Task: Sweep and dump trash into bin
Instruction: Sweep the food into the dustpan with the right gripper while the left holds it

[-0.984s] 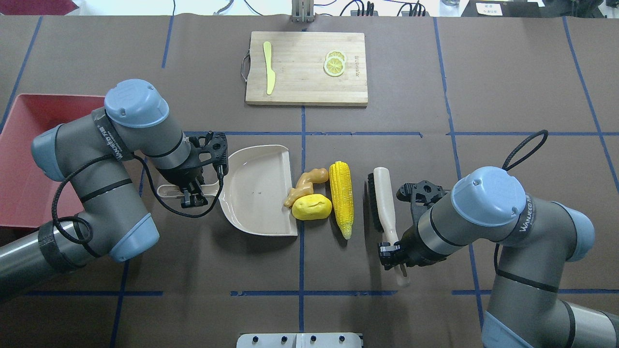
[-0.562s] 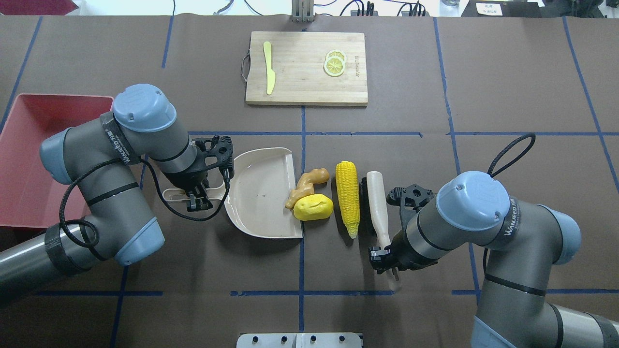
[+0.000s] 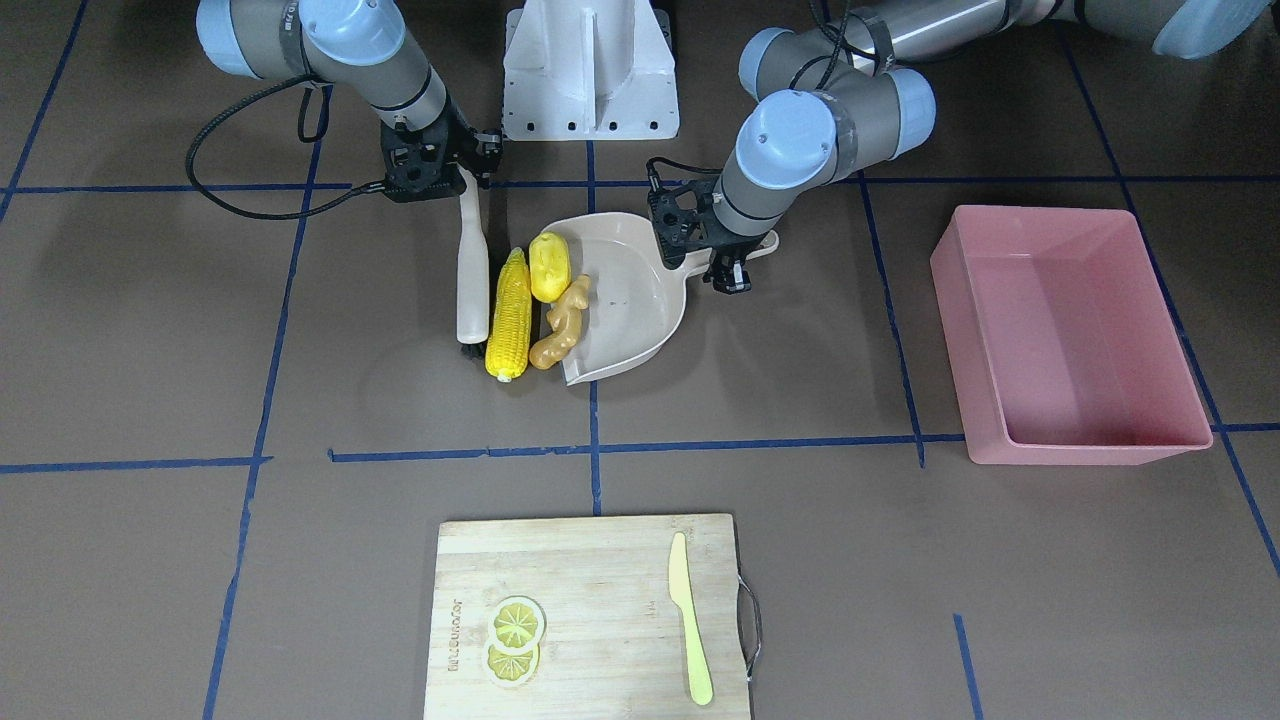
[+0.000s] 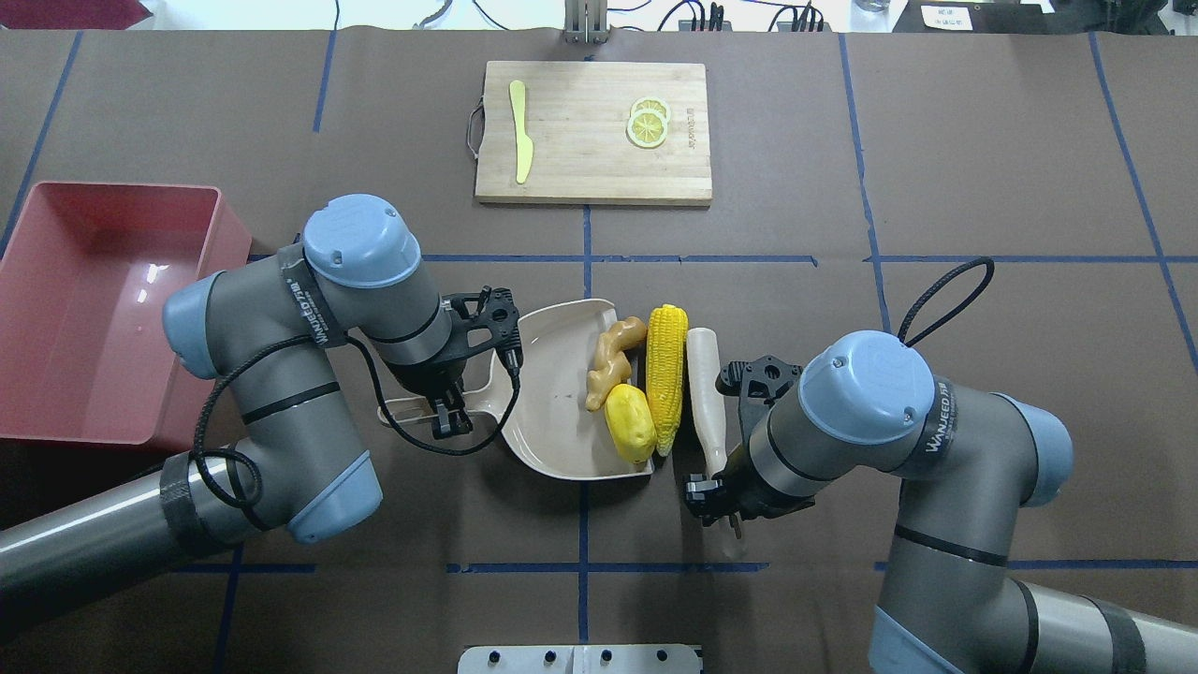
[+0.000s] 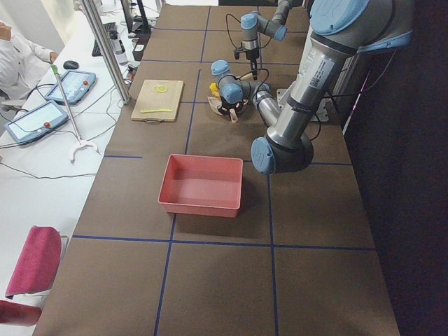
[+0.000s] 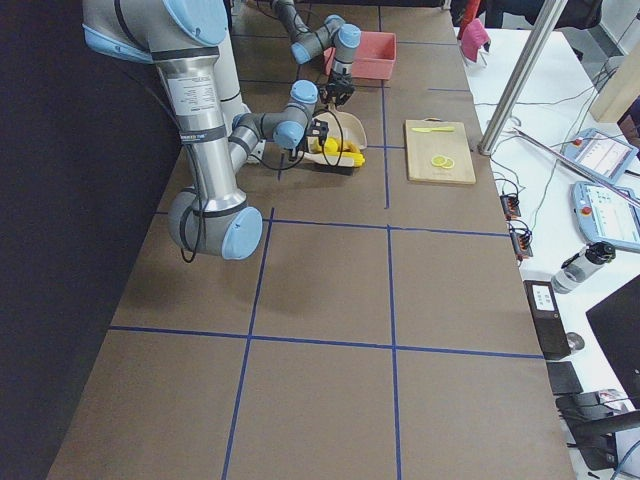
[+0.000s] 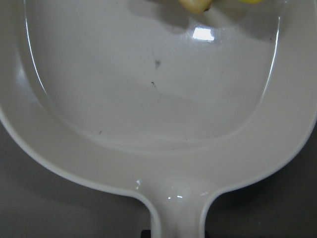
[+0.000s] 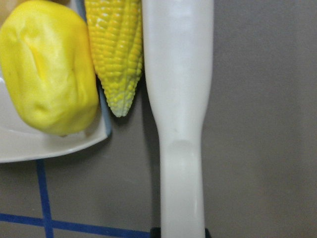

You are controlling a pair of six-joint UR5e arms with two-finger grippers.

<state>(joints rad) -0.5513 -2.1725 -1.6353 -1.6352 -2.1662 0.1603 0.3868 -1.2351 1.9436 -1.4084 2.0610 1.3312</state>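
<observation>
The yellow corn cob [image 4: 666,374] lies at the lip of the beige dustpan [image 4: 552,393], pressed by the white brush [image 4: 704,393]. The yellow potato [image 4: 630,424] and the tan ginger root [image 4: 613,360] lie just inside the pan's open edge. My left gripper [image 4: 447,417] is shut on the dustpan's handle. My right gripper [image 4: 716,494] is shut on the brush's handle. The pink bin [image 4: 84,309] stands empty at the far left. The right wrist view shows the brush handle [image 8: 181,124] beside the corn [image 8: 116,54] and the potato [image 8: 47,69].
A wooden cutting board [image 4: 591,173] at the table's far side carries a pale yellow-green knife [image 4: 520,142] and lemon slices [image 4: 648,122]. Blue tape lines cross the brown table cover. The left arm's elbow reaches close to the bin's near corner.
The right gripper has pushed the brush left, driving the corn against the potato and ginger. The left gripper has slid and turned the dustpan rightwards, and the potato and ginger now lie in it.
</observation>
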